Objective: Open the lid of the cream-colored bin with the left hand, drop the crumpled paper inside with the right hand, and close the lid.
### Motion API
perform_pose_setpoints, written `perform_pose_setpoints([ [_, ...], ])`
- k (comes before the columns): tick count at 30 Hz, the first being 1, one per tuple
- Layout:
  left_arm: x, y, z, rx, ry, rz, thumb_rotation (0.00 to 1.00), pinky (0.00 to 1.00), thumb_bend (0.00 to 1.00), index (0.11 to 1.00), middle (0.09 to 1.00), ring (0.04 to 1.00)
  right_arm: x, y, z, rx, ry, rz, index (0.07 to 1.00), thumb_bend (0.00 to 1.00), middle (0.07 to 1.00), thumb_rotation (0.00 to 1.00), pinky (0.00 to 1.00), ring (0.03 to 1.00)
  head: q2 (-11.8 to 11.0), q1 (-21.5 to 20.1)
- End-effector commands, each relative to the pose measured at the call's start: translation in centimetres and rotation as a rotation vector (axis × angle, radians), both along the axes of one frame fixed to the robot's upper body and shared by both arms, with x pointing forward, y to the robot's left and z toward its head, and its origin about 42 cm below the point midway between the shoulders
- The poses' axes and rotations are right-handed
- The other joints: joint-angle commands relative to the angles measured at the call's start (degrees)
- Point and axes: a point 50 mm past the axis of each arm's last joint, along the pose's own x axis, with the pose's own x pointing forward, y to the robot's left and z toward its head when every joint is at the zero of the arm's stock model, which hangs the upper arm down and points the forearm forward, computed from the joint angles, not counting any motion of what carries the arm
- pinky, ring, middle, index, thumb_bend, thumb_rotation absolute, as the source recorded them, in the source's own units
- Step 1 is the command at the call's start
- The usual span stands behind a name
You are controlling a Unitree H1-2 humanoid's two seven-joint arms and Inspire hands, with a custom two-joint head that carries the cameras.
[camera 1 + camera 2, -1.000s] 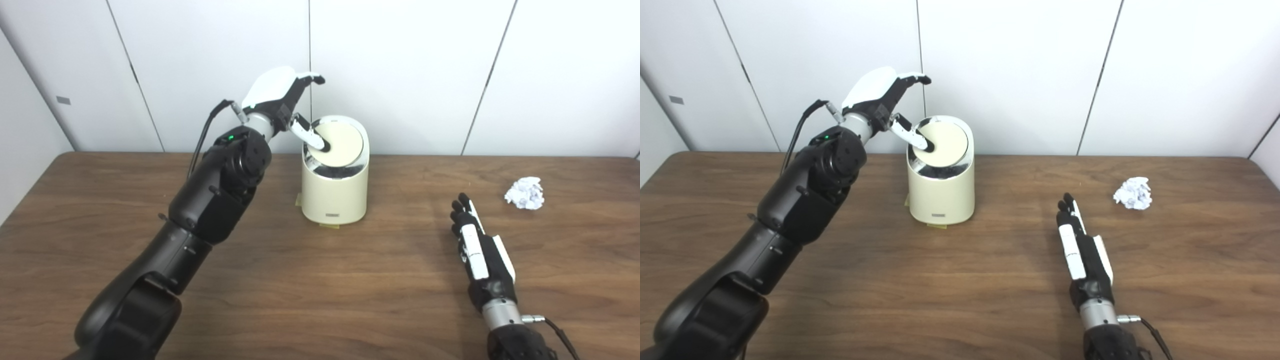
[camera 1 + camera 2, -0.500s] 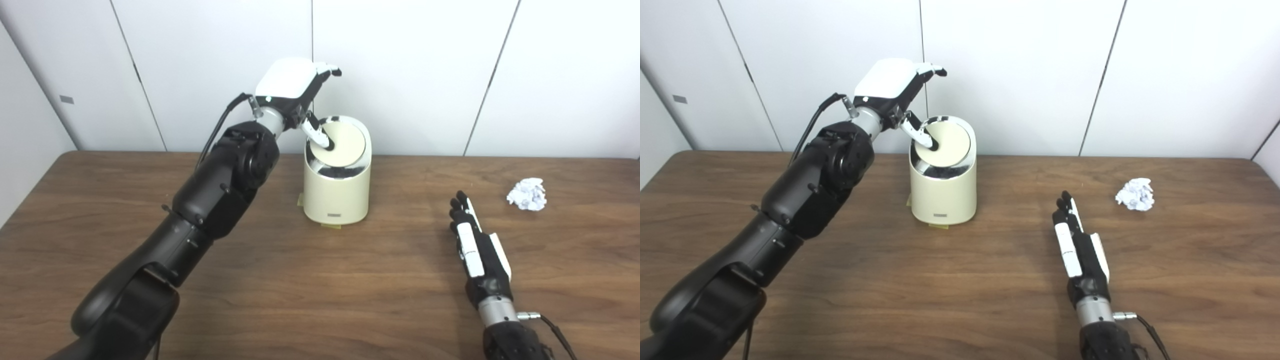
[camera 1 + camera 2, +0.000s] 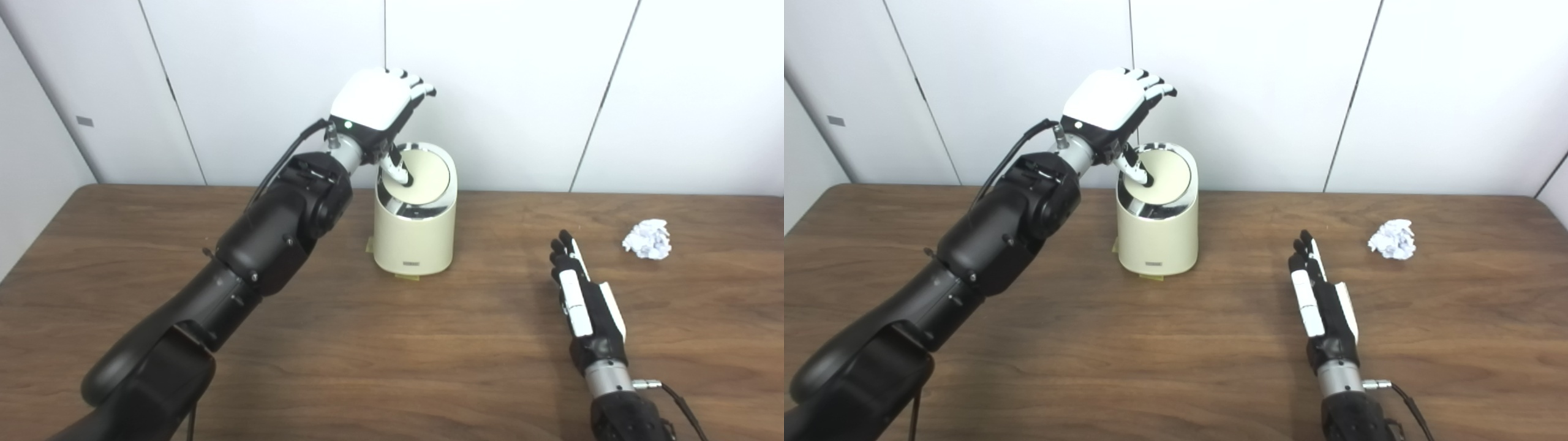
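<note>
With my left robot hand open, thumb pressing the bin lid, slippage risked the lid swinging shut; my right robot hand hovered on its side, open, empty.

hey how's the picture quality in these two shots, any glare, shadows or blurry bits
Left eye view: even, soft light; the chrome rim of the bin mirrors its surroundings; a faint shadow lies left of the right robot hand. Right eye view: same lighting, the crumpled paper reads bright with little detail; the left robot hand looks sharp, no motion blur; the wall seams lean outward, hinting at wide-angle distortion.
</note>
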Motion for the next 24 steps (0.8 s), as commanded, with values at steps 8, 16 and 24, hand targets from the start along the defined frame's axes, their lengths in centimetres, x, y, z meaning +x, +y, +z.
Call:
perform_pose_setpoints([
  [8,-0.8,0.9,-3.1,0.076,0.071,-0.004,0.09,0.95,1.00,0.958,0.944,0.962,0.6,0.1,1.8,0.006,-0.082,0.002,1.000,0.61,0.979,0.97,0.99,0.977,0.0,0.0],
  [16,-1.9,2.8,1.0,-0.383,0.165,0.012,0.05,0.87,0.91,0.899,0.898,0.900,0.7,0.0,1.8,0.003,-0.081,0.003,1.000,0.61,0.979,0.96,0.98,0.977,-0.1,0.2],
  [24,-6.7,8.6,-1.6,-1.021,0.154,-0.014,0.11,0.79,0.60,0.850,0.875,0.859,0.5,-0.2,2.1,-0.001,-0.071,0.000,0.989,0.57,0.972,0.93,0.97,0.959,-0.1,-0.3],
])
